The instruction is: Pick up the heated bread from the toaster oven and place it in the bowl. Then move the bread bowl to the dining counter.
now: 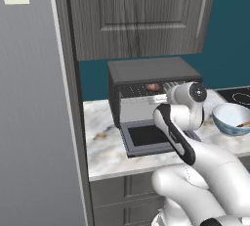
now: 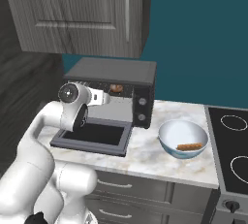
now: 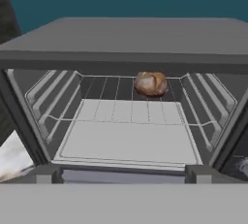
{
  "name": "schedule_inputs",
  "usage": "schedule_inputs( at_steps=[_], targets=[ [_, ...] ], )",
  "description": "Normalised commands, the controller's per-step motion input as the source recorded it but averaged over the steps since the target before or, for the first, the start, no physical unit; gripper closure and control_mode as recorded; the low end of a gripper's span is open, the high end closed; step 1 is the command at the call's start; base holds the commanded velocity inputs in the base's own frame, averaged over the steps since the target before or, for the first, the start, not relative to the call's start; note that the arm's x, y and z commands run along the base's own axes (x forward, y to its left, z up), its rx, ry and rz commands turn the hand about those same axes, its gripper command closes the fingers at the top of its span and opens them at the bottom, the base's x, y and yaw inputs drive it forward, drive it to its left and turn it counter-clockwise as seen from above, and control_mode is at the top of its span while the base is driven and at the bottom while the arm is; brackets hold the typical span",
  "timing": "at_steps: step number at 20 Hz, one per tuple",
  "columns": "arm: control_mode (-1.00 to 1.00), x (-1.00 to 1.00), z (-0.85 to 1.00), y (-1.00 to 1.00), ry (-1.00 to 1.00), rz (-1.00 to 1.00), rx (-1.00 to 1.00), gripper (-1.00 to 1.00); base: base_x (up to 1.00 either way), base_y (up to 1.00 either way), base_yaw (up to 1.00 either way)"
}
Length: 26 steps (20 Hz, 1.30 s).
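Observation:
The dark grey toaster oven [image 1: 146, 71] [image 2: 111, 70] [image 3: 126, 34] stands on the marble worktop with its door [image 1: 146, 137] [image 2: 94, 135] dropped flat. A brown piece of bread [image 1: 153, 87] [image 2: 116, 88] [image 3: 150, 83] lies at the back of the wire rack. My gripper [image 1: 163, 100] [image 2: 107, 98] hovers over the open door and points into the oven mouth, well short of the bread. Its fingers are too hidden to read. To the oven's right sits the pale blue-white bowl [image 1: 227, 122] [image 2: 169, 143] with an orange-brown elongated piece [image 1: 242, 124] [image 2: 189, 146] inside.
A tall grey panel [image 1: 34, 122] walls off the left of the worktop [image 1: 102, 142]. Dark wood wall cupboards [image 1: 136, 14] [image 2: 82, 14] hang above the oven. A black cooktop [image 2: 232, 145] lies right of the bowl.

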Motion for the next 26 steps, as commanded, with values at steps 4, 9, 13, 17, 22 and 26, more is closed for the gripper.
schedule_inputs(
  at_steps=[4,9,13,17,22,26],
  targets=[
    [-1.0,0.39,-0.31,0.0,0.0,0.0,0.0,-1.0,0.0,0.0,0.0],
    [-1.0,0.45,-0.27,0.02,0.0,0.0,0.0,-1.0,0.0,0.0,0.0],
    [-1.0,0.51,-0.19,0.06,0.0,0.0,0.0,-1.0,0.0,0.0,0.0],
    [-1.0,0.47,-0.02,0.05,0.0,-0.02,0.0,-1.0,0.0,0.0,0.0],
    [-1.0,0.41,-0.08,0.01,0.0,-0.03,0.0,-1.0,0.0,0.0,0.0],
    [-1.0,0.43,-0.35,0.0,0.0,-0.01,0.0,-1.0,0.0,0.0,0.0]
  ],
)
